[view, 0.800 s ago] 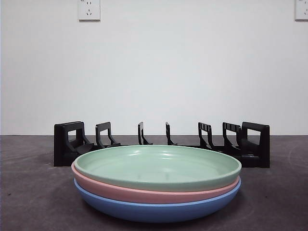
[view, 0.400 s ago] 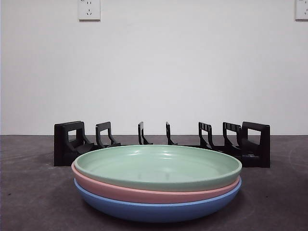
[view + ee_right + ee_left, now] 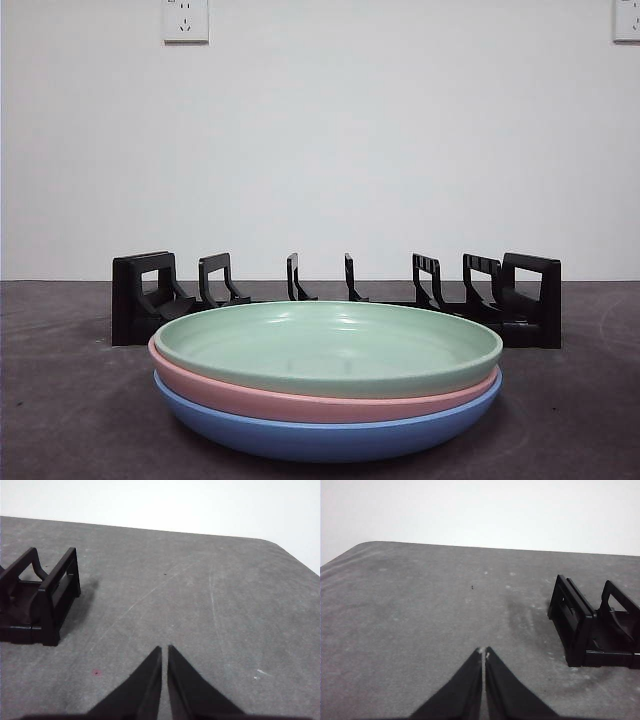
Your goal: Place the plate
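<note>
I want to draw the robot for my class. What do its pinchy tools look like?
Each tool has two black jaws. The left tool is matte black; its jaws are long wedges, wide at the base and narrowing to thin tips, with a small pale scuff at the very end. The right tool looks the same: plain black pointed wedges. No cables, stickers or markings show, and the arms themselves are out of view.

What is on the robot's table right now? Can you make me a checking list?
Surface: dark grey table, a little scuffed.
Job's things: green plate on a pink plate on a blue plate, stacked in front of the black rack; every rack slot in sight is bare.
Clutter: nothing seen.
Claws: left claw shut, holding nothing, above bare table near one rack end; right claw shut, holding nothing, near the other end.
Cables: nothing seen.
Surroundings: white wall with two sockets.
</note>
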